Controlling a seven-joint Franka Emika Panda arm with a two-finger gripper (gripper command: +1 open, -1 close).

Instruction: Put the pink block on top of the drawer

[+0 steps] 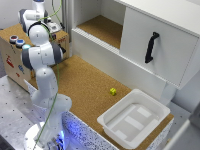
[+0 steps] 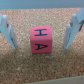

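The tool [image 2: 42,31] is spread wide in the wrist view, one finger [image 2: 8,31] on each side of the block [image 2: 41,39] and neither touching it; bare cork shows in the gaps. The block is pink, lies flat on the raised cork top of a wooden box and carries dark letters, an "H" on top and what reads as "A" on the face towards the camera. A pale strip runs along the box top's edge behind it.

In the exterior view the tool and the block cannot be made out. The white arm [image 1: 42,55] stands at the tabletop's corner on the exterior view's left, its upper links folded high over the base. Behind it sits the wooden box [image 1: 10,52] with small round things on top. A small yellow object [image 1: 113,91] lies on the cork near the middle of the tabletop [image 1: 82,82]. Just beside it, at the corner on the exterior view's right, stands a white bin [image 1: 107,120]. Along the far edge is a white cabinet: an open cork-lined shelf [image 1: 102,27] and, to its right, the sliding door [image 1: 165,50] with a black handle [image 1: 151,47].
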